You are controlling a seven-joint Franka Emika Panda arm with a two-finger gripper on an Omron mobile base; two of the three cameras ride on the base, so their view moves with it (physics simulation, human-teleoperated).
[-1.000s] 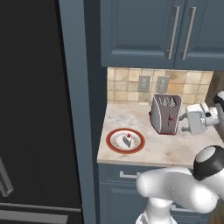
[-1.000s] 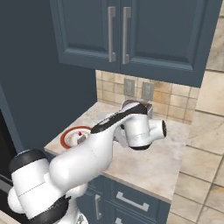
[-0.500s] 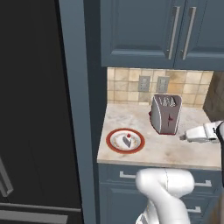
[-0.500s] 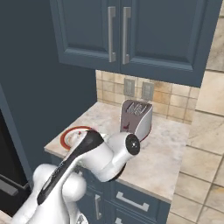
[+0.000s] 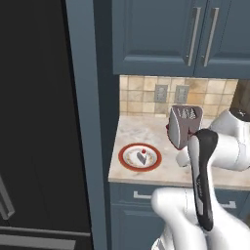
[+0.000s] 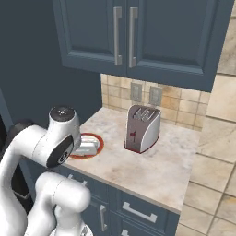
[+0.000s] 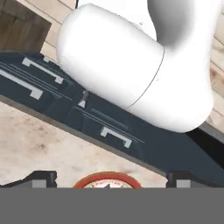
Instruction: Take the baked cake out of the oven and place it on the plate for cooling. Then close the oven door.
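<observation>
The baked cake [image 5: 142, 157] sits on the red-rimmed plate [image 5: 126, 158] on the counter [image 6: 152, 170], left of the toaster [image 6: 142, 128] — placing looks done to me. In my hand view the gripper [image 7: 109, 178] is spread wide, nothing between the tips, the plate's rim just below. What's left, I reckon, is the oven door — I'd have to turn the base toward it.
</observation>
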